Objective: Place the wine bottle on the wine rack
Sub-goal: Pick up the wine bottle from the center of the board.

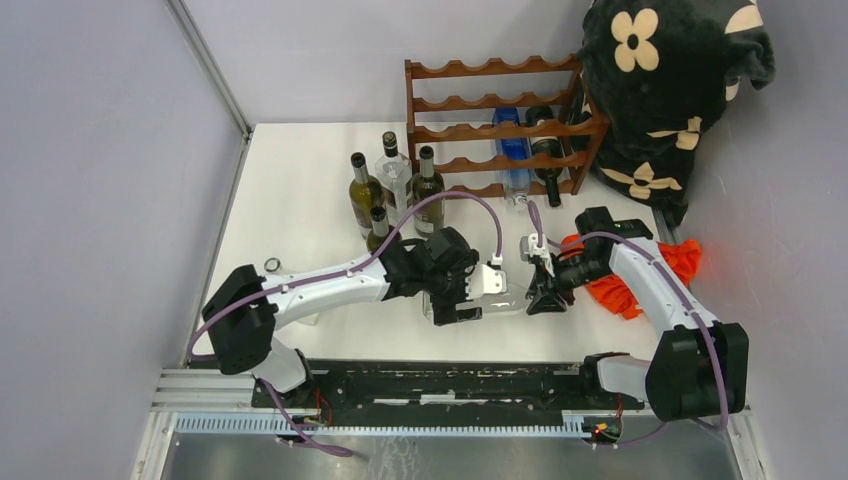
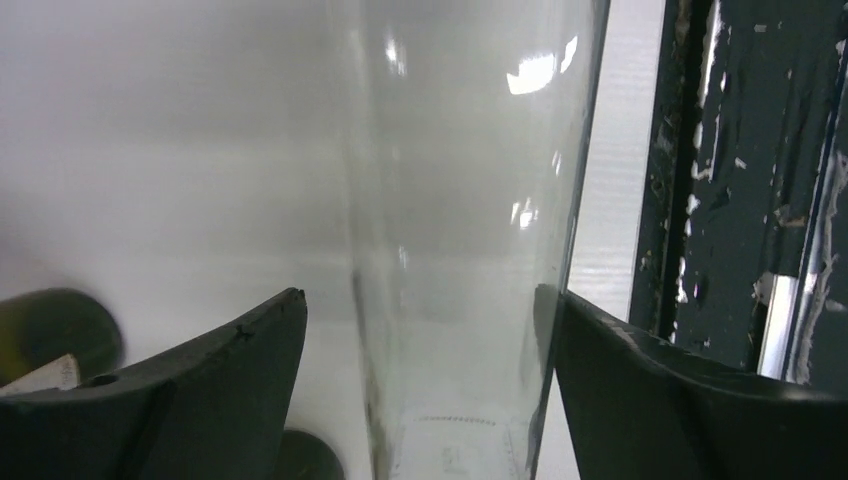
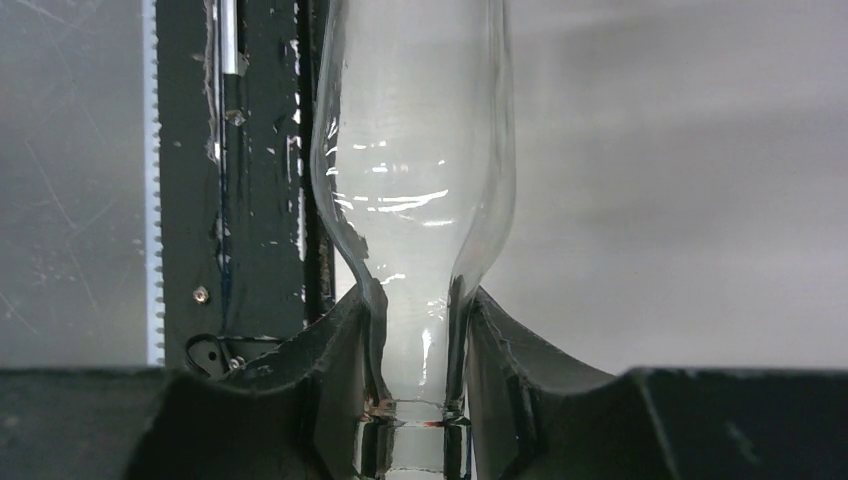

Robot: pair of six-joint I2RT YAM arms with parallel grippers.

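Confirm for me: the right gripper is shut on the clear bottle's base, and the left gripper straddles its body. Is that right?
Not the base. The right gripper is shut on the neck of the clear bottle, as the right wrist view shows. The left gripper does straddle its body.

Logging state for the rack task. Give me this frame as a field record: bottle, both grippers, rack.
bottle: clear bottle, horizontal, between the two grippers
right gripper: shut on the neck
left gripper: open, fingers either side of the body, gap on one side
rack: back of the table, holds a blue bottle and a dark bottle
others: four bottles standing left of the rack
task: clear bottle not yet on rack
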